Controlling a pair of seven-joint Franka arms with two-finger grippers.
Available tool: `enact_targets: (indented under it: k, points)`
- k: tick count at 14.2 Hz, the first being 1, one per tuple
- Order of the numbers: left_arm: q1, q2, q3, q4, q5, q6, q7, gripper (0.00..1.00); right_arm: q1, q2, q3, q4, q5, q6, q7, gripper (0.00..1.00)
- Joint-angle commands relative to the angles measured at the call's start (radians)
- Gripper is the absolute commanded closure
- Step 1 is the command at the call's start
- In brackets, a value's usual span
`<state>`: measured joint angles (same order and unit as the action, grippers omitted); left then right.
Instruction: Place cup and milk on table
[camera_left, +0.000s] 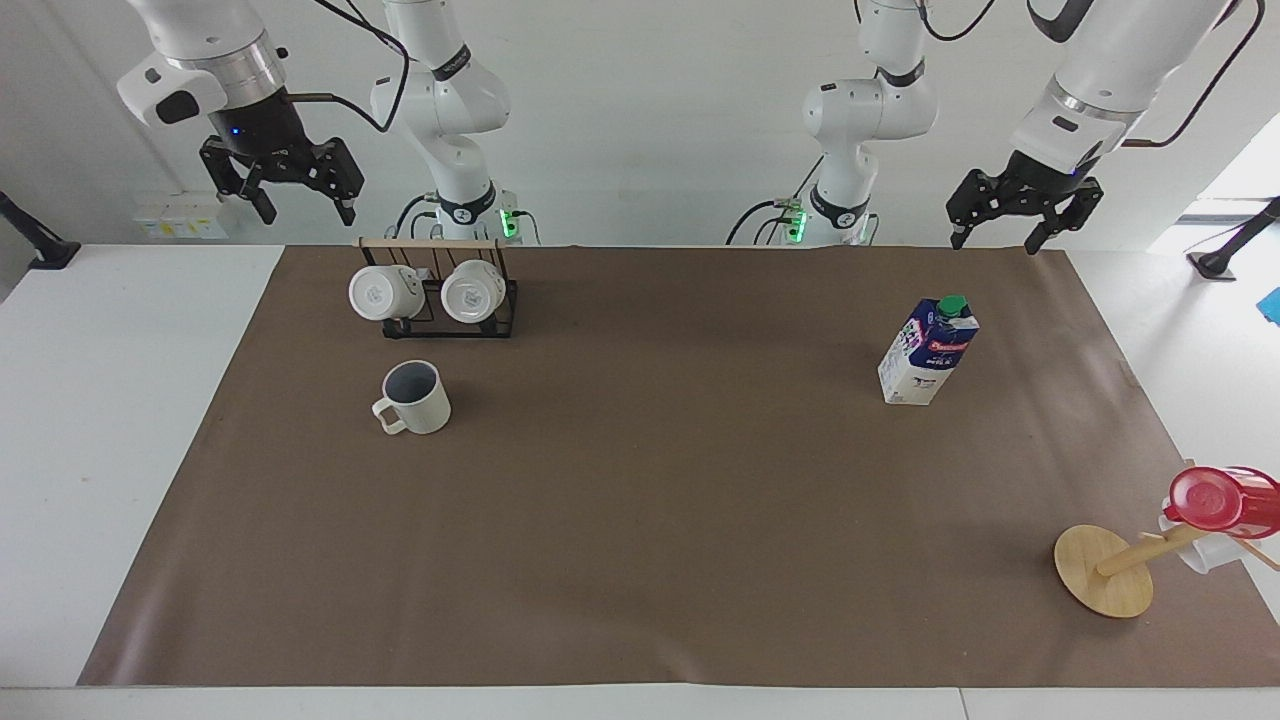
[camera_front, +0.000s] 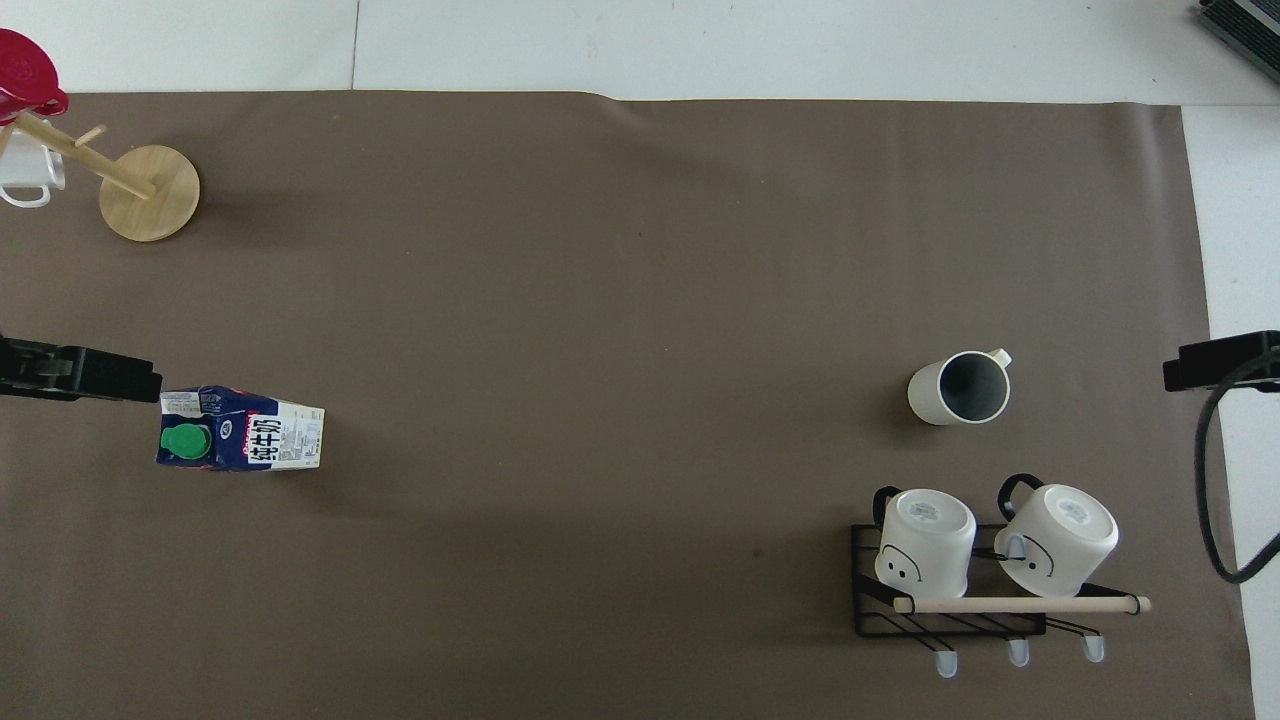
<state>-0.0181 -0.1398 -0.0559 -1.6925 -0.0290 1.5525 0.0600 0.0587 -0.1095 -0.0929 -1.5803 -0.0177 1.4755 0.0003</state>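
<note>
Facing view first, from its left edge across: the right pincer hung in the air with its black fingers spread apart and nothing between them, above the bare white edge of the counter at the right arm's end. Below it a black wire rack with a pale wooden rail carried two glossy white mugs lying on their sides. The cup stood upright on the brown paper-like sheet, just beside the rack and farther from the robots than it, well apart from the right pincer. It was matte and cream-white, round, with a loop handle and a dark grey inside.

Toward the left arm's end, the milk stood upright on the sheet: a tall rectangular carton, dark blue and white, with a red band and a green screw cap. The left pincer hung above the sheet's edge nearest the robots, its fingers also apart and holding nothing; the carton stood lower and well clear of it. Farther from the robots than the milk, a wooden mug tree on a round flat base bore a red transparent cup.

In the overhead view only the dark tips of the left pincer and the right pincer showed at the sides.
</note>
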Motion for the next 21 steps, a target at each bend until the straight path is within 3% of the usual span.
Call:
enact_targets:
  k: [1,21]
  points:
    - [-0.003,0.002,0.005,0.022,-0.003,-0.025,-0.005,0.00,-0.007,-0.029,0.004,-0.046,0.007,0.026,0.020,0.00]
    - [-0.003,0.002,0.005,0.022,-0.003,-0.025,-0.005,0.00,-0.011,-0.024,0.005,-0.073,0.005,0.035,0.043,0.00]
